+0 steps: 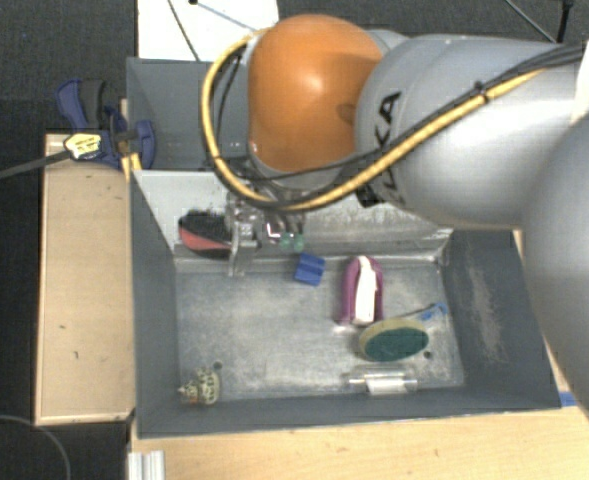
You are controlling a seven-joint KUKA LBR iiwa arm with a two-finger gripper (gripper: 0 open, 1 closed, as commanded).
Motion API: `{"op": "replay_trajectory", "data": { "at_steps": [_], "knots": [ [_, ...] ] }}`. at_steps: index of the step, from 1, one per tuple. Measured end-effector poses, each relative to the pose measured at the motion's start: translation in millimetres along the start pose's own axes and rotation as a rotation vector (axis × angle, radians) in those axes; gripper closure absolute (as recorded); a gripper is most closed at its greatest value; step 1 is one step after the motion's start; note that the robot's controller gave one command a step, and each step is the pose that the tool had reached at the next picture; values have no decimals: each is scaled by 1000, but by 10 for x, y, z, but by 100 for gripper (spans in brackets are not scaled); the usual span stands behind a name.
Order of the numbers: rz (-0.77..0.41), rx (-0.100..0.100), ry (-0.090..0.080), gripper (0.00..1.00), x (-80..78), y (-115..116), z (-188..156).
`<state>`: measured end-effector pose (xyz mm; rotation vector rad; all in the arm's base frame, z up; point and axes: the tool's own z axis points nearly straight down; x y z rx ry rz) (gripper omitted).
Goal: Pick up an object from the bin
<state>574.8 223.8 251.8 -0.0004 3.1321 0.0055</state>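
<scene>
My gripper (239, 256) hangs low at the back left of the bin, under the arm's orange cover. A red and black thing (204, 233) lies against the back wall, directly to the gripper's left and touching or nearly touching it. A small blue block (309, 269) sits on the floor a little to the gripper's right. Whether anything is held cannot be made out.
A purple and white bottle-like thing (359, 290) lies right of centre, with a round green-faced brush (394, 343) just in front of it. A clear little tube (379, 381) rests by the front wall. A small yellowish trinket (202, 388) sits in the front left corner.
</scene>
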Motion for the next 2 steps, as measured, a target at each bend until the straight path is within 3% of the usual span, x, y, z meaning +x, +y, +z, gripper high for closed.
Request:
{"op": "replay_trajectory", "data": {
  "at_steps": [1, 2],
  "knots": [
    [-71, 6, 13, 100, -163, -292, 630],
    [-144, 4, 13, 100, 46, -572, 909]
  ]
}}
